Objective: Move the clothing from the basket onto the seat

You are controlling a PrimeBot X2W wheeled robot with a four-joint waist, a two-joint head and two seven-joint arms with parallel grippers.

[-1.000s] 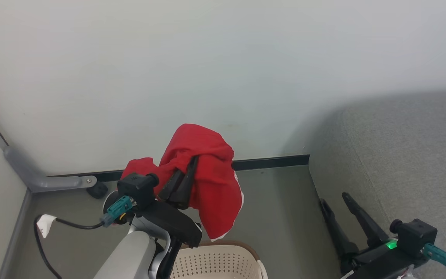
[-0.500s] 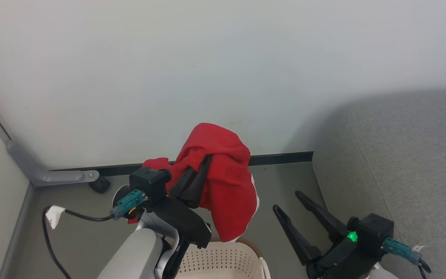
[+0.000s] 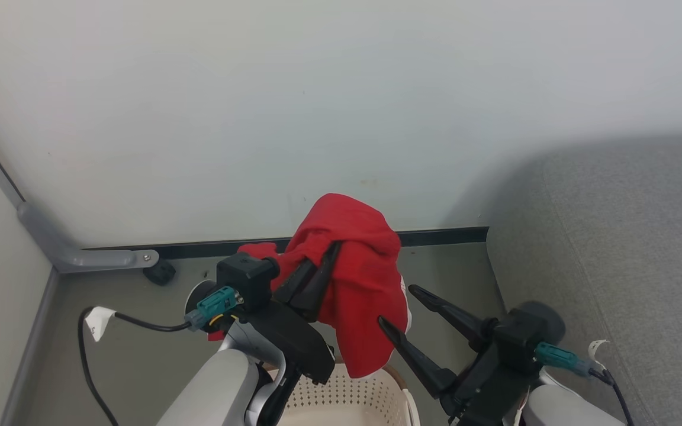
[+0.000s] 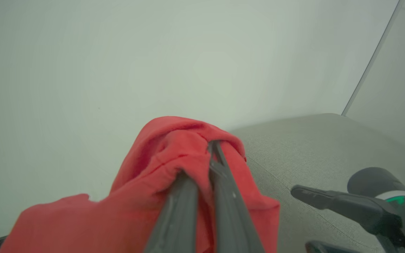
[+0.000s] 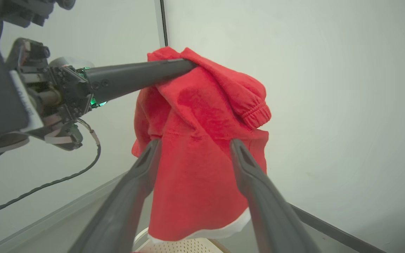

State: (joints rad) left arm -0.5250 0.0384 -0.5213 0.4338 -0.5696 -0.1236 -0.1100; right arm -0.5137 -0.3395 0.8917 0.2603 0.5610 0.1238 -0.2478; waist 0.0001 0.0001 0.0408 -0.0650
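Hanging from the left gripper (image 3: pixel 334 248), a red garment (image 3: pixel 364 296) is clear of the basket (image 3: pixel 347 399), with its lower hem dangling just above the basket's far rim. The left fingers are pressed together on a bunched fold near the top of the cloth. Most of the fabric drapes down from that pinch, and a smaller flap falls back over the gripper body.

The right gripper (image 3: pixel 396 304) is spread wide and holds nothing. Its tips sit just beside the garment's right side, and in the right wrist view the cloth hangs between the two fingers. I cannot tell whether they touch it.

The grey seat (image 3: pixel 613 236) lies to the robot's right, with a strip of bare floor (image 3: pixel 447 278) between its left edge and the basket.

The garment looks light, soft and limp. It should sag and swing with any move, and nothing about it seems breakable. A thin single layer could slip out of a pinch, so the thick bunched fold or the gathered elastic band (image 5: pixel 257 114) seems the surest place to hold. The white edging (image 5: pixel 202 233) at the bottom hangs free and might catch the basket rim if carried low.
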